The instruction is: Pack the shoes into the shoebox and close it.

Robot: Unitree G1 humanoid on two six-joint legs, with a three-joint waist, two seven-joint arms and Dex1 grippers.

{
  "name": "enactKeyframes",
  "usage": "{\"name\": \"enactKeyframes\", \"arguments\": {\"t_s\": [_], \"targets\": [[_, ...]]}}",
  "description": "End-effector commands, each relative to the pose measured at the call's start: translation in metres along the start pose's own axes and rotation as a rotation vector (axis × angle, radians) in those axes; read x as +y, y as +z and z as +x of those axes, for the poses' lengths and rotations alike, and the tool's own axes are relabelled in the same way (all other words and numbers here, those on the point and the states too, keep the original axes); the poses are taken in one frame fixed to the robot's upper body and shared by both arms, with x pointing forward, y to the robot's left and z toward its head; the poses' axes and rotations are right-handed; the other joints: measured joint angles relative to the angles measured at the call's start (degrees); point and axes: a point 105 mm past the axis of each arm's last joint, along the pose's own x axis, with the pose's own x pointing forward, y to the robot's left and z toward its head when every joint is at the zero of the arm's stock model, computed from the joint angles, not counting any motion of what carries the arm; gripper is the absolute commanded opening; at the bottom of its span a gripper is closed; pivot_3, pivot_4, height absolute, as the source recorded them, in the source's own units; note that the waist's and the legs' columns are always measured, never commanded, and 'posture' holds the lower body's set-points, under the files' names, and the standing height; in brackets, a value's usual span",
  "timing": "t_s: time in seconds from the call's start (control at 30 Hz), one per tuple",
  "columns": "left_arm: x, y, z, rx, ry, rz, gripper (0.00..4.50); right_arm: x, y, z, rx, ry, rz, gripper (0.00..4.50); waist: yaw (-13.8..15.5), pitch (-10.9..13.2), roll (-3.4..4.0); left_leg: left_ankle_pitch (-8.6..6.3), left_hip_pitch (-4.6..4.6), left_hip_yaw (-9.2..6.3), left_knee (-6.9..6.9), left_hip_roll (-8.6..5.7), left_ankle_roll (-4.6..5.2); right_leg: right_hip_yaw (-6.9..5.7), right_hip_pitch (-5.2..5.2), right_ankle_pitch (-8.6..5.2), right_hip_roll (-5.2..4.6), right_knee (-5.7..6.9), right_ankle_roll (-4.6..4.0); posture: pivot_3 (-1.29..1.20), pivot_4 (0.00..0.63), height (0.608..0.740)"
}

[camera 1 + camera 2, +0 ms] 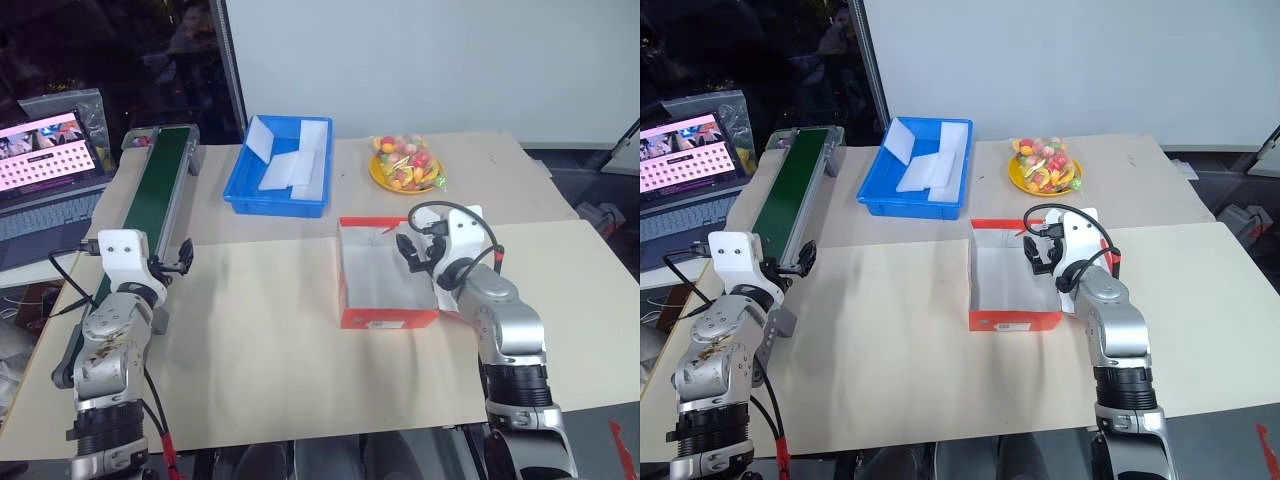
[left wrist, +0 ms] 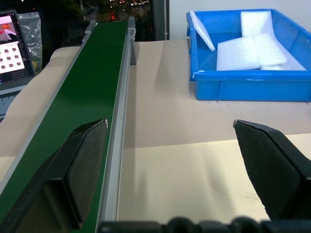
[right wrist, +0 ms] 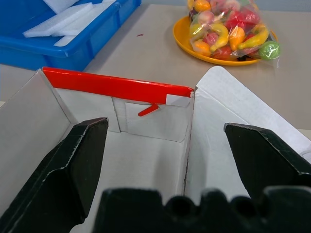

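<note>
Right pincer point(image 3: 165, 145) spread above the open shoebox point(image 1: 388, 318); left pincer point(image 2: 170, 160) spread; no legible writing.

A beige table point(image 1: 260, 360) stands before a white wall point(image 1: 420, 60).

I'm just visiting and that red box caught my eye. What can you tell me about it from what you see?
The shoebox looks like cardboard, red-orange outside and white inside. It stands open and empty on the paper-covered table, its white-lined lid folded out to the robot's right. A small red tab shows on the far inner wall. The right gripper hovers over that right edge, jaws wide apart, holding nothing.
</note>
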Motion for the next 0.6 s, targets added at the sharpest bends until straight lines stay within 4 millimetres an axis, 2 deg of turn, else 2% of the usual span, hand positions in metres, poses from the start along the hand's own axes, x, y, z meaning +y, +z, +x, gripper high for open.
{"name": "enactKeyframes", "arguments": {"t_s": [0.03, 0.1, 0.13, 0.23, 0.3, 0.4, 0.6], "targets": [[-0.008, 0.020, -0.001, -0.063, -0.037, 0.082, 4.46, 0.043, 0.044, 0.001, -0.141, 0.195, -0.031, 4.50, 0.0, 0.0, 0.00, 0.00, 0.00, 0.00, 0.00, 0.00, 0.00, 0.00, 0.00, 0.00, 0.00, 0.00, 0.00, 0.00, 0.150, 0.740], [-0.008, 0.026, 0.000, -0.094, -0.029, 0.097, 4.46, 0.107, 0.071, -0.010, -0.199, 0.505, -0.083, 4.50, -0.7, 0.0, 0.03, 0.00, -0.01, 0.04, 0.00, 0.00, 0.00, 0.03, -0.06, 0.02, 0.00, 0.01, -0.03, 0.00, 0.150, 0.740], [-0.007, 0.027, 0.000, -0.099, -0.021, 0.094, 4.46, 0.128, 0.075, -0.019, -0.203, 0.627, -0.124, 4.50, -1.1, 0.1, 0.07, 0.00, 0.02, 0.06, 0.00, 0.02, 0.00, 0.08, -0.09, 0.03, 0.02, 0.06, -0.05, 0.00, 0.150, 0.740], [-0.001, 0.025, -0.003, -0.093, 0.001, 0.092, 4.46, 0.159, 0.078, -0.042, -0.193, 0.852, -0.162, 4.50, -1.1, 0.1, 0.06, 0.00, 0.10, -0.07, 0.00, 0.22, -0.01, 0.01, -0.01, 0.04, 0.23, 0.05, -0.06, 0.00, 0.150, 0.740], [0.004, 0.025, -0.005, -0.093, 0.019, 0.094, 4.46, 0.170, 0.082, -0.054, -0.199, 0.946, -0.150, 4.50, -0.5, 0.0, 0.03, -0.01, 0.11, -0.20, 0.00, 0.31, -0.01, -0.12, 0.06, 0.04, 0.32, 0.00, -0.06, 0.00, 0.150, 0.740], [0.007, 0.027, -0.007, -0.095, 0.026, 0.093, 4.46, 0.174, 0.082, -0.061, -0.196, 0.993, -0.159, 4.50, 0.3, 0.1, 0.00, -0.01, -0.06, -0.23, 0.00, 0.22, -0.02, -0.13, -0.02, 0.05, 0.26, 0.01, -0.08, 0.00, 0.150, 0.740], [0.022, 0.020, -0.017, -0.065, 0.068, 0.099, 4.46, 0.172, 0.070, -0.056, -0.160, 0.959, -0.174, 4.50, 0.2, 0.1, 0.00, -0.02, -0.03, -0.21, -0.01, 0.20, -0.04, -0.13, -0.08, 0.04, 0.22, -0.05, -0.08, 0.00, 0.150, 0.740]]}}
